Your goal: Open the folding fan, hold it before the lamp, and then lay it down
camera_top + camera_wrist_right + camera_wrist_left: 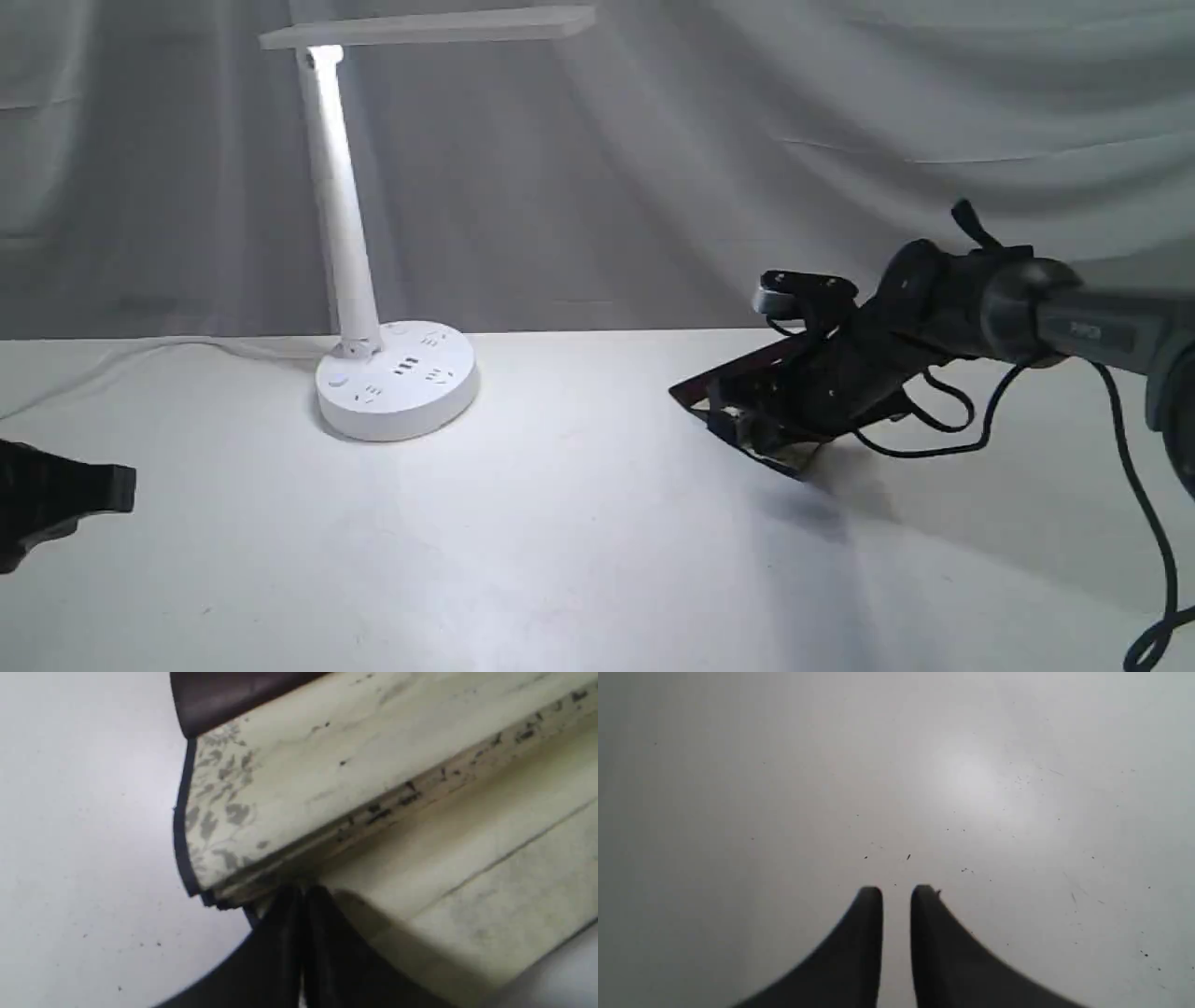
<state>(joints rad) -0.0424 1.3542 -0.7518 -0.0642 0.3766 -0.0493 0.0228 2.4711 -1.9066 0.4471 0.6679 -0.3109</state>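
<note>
White tabletop point(560, 569), right edge: my right claw point(301, 895) pushes at the folding fan point(373, 765) to spread it; left claw point(896, 892) slightly parted, empty.

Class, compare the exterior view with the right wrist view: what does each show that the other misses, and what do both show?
Exterior only: the lit lamp and the left pincer. Right wrist only: the patterned border and black writing on the cream leaf. Both: the folding fan, touched by the right pincer, and the white table.
</note>
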